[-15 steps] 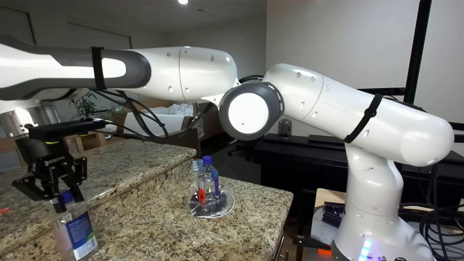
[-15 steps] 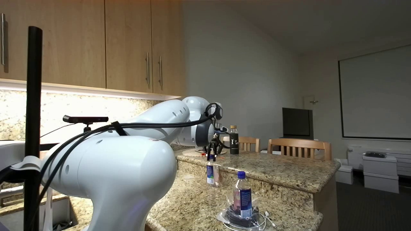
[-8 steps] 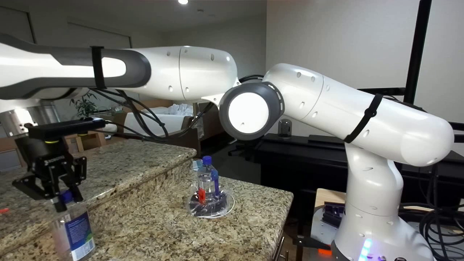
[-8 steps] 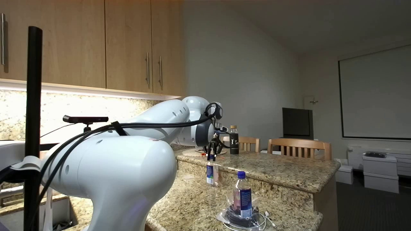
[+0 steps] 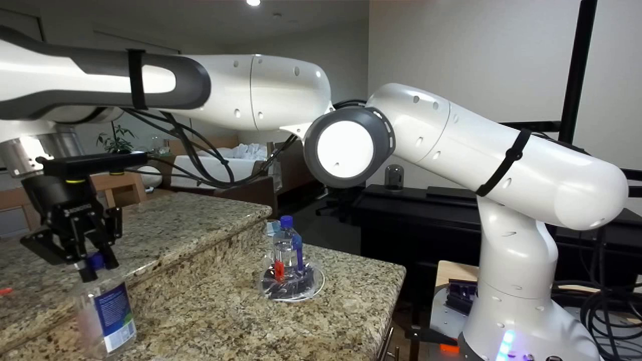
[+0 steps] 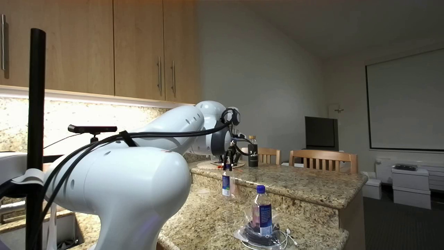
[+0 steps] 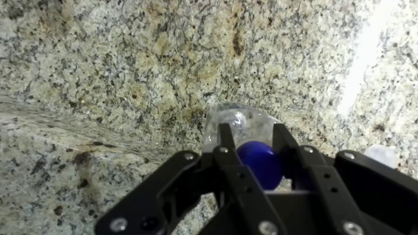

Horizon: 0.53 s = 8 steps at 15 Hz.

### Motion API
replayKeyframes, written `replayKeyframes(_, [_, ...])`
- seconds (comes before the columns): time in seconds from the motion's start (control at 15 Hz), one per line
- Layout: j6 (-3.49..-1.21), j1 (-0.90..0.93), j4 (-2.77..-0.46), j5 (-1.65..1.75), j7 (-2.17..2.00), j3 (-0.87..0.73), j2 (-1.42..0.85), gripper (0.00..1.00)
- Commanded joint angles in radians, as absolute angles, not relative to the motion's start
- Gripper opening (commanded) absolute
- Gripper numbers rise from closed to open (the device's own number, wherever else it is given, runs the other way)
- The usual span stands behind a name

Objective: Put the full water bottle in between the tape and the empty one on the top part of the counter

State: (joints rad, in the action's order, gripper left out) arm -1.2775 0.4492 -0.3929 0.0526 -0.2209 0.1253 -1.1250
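- Speckled granite in two tiers: wide lower counter (image 5: 225,326), then a riser (image 6: 312,211) up to the narrower top part of the counter (image 6: 312,180).
- White Panda arm (image 5: 346,149), bent at the elbow, stretched out over the granite in both exterior views.
- Black gripper (image 7: 253,130), pointing down, both fingers (image 7: 226,137) clamped on the held bottle (image 5: 113,311) at the neck, one on each side of the blue cap (image 7: 261,164).
- Dark flask (image 6: 253,154) with a cork-coloured lid, standing on the top part in an exterior view.
- Same held bottle, clear with a blue label: roughly upright, over the lower counter, just beside the riser; cannot tell whether full or empty, nor whether touching the granite.
- Second bottle (image 6: 265,215), alike in cap and label, upright, well apart from the held one.
- Dark ring-shaped roll (image 6: 253,238), in clear plastic on the lower counter, around or under the second bottle's base; cannot tell which.
- Small red item (image 5: 6,291) on the top part, too small to name.
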Motion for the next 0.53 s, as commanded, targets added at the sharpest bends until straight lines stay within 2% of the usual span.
replayKeyframes(0.0, [-1.174,0.445,-0.408,0.060,-0.153,0.124,-1.069,0.16])
replayKeyframes(0.47, [-0.989,0.427,-0.400,0.025,-0.120,0.100,-1.012,0.15])
